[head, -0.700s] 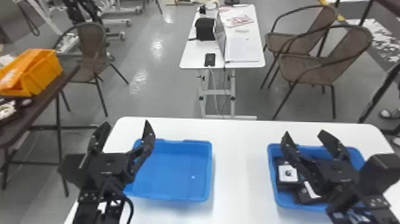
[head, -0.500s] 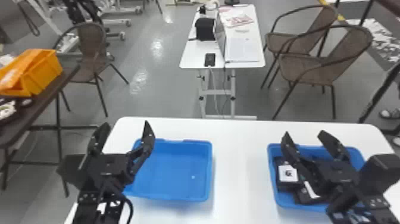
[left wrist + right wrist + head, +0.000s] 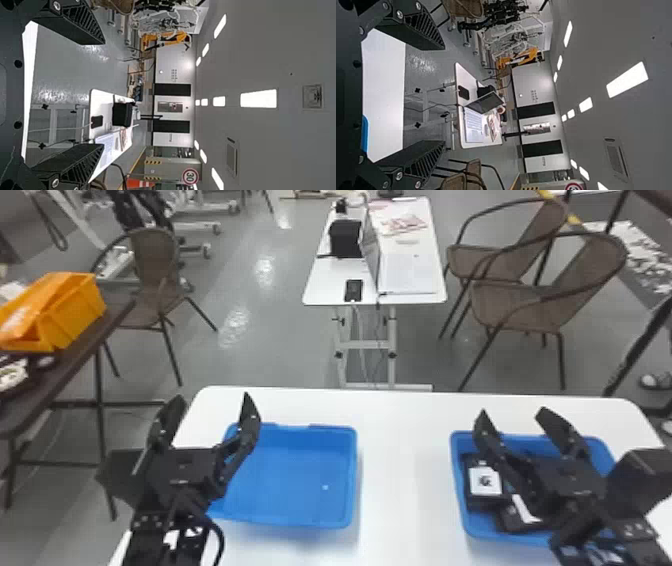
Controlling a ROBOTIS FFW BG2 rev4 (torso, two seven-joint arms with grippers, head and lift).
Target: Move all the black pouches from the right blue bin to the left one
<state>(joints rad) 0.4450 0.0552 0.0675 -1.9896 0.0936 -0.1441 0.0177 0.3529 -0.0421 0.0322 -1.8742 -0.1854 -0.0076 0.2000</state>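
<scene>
In the head view my left gripper (image 3: 210, 410) stands open over the left side of the left blue bin (image 3: 350, 480), whose visible floor holds just a tiny pale speck. My right gripper (image 3: 512, 417) is open above the right blue bin (image 3: 456, 470) and partly covers it. Inside that bin lie a black pouch with a white square label (image 3: 475, 502) and another black pouch (image 3: 510, 521) with a white strip; others may be hidden behind the arm. The wrist views show the left gripper (image 3: 99, 93) and the right gripper (image 3: 441, 95) with fingers wide apart, nothing between them.
Both bins rest on a white table (image 3: 405, 470), with a gap between them. Beyond it stand a small white desk (image 3: 330, 290) with a laptop, and brown chairs (image 3: 525, 307). At the left is a dark table (image 3: 80, 355) carrying an orange bin (image 3: 75, 317).
</scene>
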